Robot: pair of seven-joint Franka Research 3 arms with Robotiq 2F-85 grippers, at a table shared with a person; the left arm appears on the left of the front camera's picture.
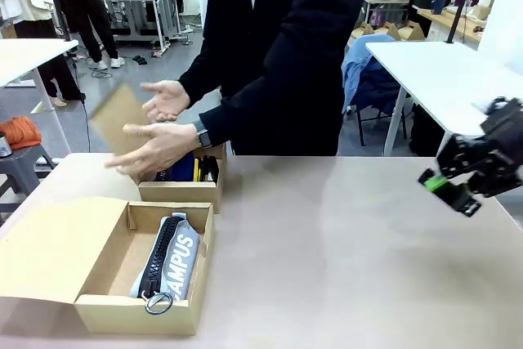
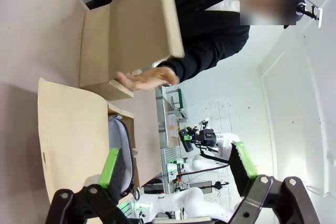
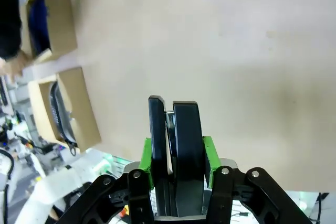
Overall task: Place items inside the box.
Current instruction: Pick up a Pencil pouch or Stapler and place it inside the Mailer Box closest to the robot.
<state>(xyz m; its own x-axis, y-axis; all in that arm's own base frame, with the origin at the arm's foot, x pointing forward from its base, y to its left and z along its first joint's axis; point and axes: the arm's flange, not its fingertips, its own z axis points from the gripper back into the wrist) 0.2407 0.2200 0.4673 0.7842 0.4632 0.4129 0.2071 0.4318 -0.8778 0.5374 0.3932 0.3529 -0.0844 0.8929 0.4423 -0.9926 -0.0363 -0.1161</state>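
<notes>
The right claw [image 3: 176,156] is pinching one black stapler between its green pads, held above the bare counter [image 1: 343,234]; that one is not yet boxed. Well away from it, across the counter, the near open box [image 1: 139,279] already holds the grey zip pouch [image 1: 167,263] lettered "CAMPUS". Beyond that, the far box [image 1: 184,190] holds a dark blue pouch and something yellow, and the person's hands [image 1: 159,140] are handling its cardboard lid. The left claw [image 2: 178,174] is spread, empty, hovering with the near box just beside its one finger. By my judgement packing is mostly done; the stapler remains.
</notes>
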